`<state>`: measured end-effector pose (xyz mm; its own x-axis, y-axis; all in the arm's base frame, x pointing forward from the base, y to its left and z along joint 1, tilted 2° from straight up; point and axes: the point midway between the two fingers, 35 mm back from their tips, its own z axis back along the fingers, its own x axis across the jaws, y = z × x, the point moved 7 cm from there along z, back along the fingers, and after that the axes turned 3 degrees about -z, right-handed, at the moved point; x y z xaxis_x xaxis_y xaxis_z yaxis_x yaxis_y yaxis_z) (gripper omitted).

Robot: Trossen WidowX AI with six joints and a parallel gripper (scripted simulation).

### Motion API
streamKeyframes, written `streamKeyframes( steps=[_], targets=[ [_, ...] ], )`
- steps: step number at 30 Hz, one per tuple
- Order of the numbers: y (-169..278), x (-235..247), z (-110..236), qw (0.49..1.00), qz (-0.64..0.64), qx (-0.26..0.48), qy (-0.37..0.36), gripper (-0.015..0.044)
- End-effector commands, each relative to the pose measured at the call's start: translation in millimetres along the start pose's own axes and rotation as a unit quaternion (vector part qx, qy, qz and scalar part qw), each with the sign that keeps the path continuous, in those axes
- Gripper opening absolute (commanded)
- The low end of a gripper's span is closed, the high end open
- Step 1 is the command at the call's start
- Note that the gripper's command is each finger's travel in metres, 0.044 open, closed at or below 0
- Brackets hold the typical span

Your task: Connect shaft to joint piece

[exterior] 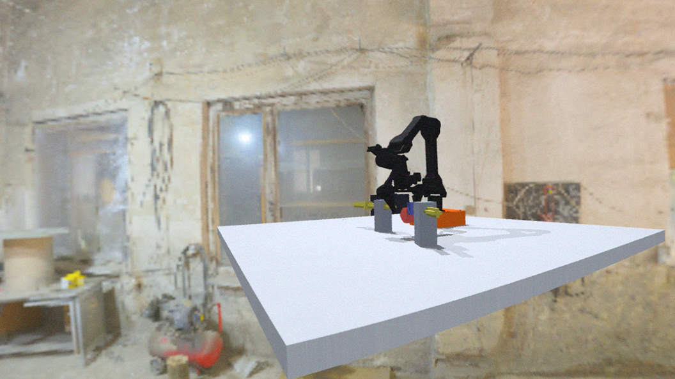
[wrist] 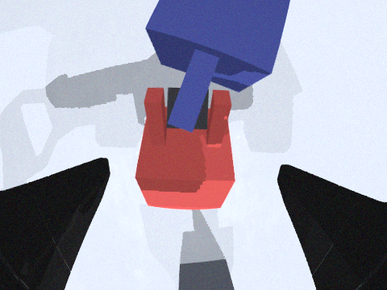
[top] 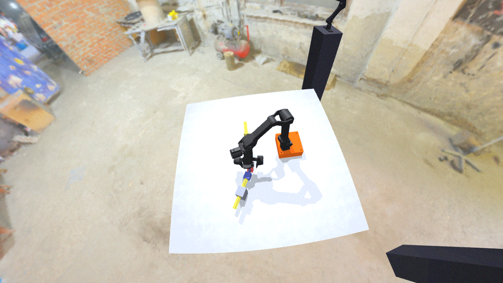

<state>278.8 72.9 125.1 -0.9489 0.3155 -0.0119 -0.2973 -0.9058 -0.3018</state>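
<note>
With the pincer [wrist: 193, 253] spread wide and empty above the red joint piece [wrist: 185, 167] on the blue yoke [wrist: 221, 16], lower squarely so both fingers straddle its flat sides before closing.

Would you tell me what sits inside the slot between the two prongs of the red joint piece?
In the wrist view, a blue tongue from the blue block reaches into the fork of the red joint piece. Behind it shows a dark gap; the hinge pin itself is covered.
</note>
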Motion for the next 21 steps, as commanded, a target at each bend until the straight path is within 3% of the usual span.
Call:
streamKeyframes(
  steps=[1,21],
  targets=[
    [7,4,-21,1.000,0.000,0.000,-0.005,0.0440],
    [8,4,-46,1.000,0.000,0.000,-0.005,0.0440]
  ],
)
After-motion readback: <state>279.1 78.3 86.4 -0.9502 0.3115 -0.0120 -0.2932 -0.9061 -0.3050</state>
